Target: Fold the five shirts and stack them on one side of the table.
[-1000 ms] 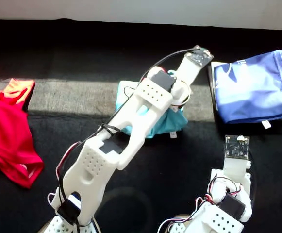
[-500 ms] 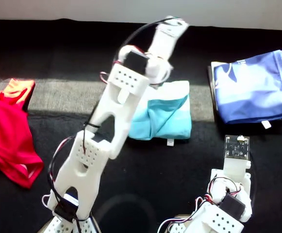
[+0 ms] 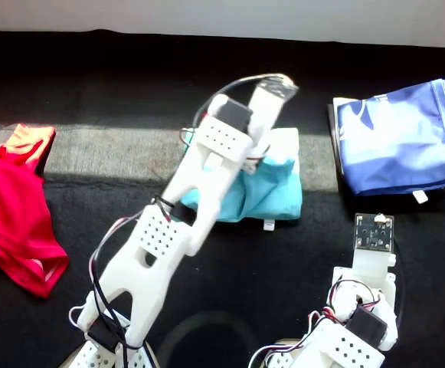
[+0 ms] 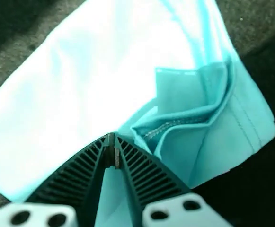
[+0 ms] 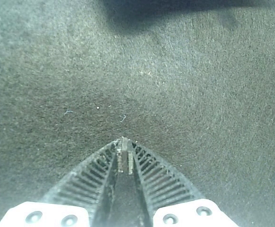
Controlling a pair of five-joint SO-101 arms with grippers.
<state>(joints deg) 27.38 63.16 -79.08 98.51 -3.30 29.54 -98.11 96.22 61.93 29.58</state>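
A teal shirt (image 3: 272, 188) lies roughly folded in the middle of the black table; up close its folded layers and a seamed edge (image 4: 184, 127) show. My left gripper (image 3: 274, 93) hangs over the shirt's middle, and its fingers (image 4: 112, 152) are shut with nothing visibly pinched. A folded blue shirt (image 3: 398, 142) lies at the right side. At the left edge a red shirt (image 3: 11, 207) lies crumpled, with an orange one (image 3: 29, 142) beside it. My right gripper (image 3: 374, 226) rests near the front right, shut (image 5: 123, 158) over bare cloth.
A black cloth (image 3: 115, 92) covers the table, with a sunlit band (image 3: 115, 153) across it. Open room lies between the red and teal shirts and along the far edge. The left arm's white links (image 3: 168, 238) cross the middle.
The left arm swung from beside the blue shirt out to the far side, uncovering the teal shirt, then came back over the shirt's middle. The right arm stayed still.
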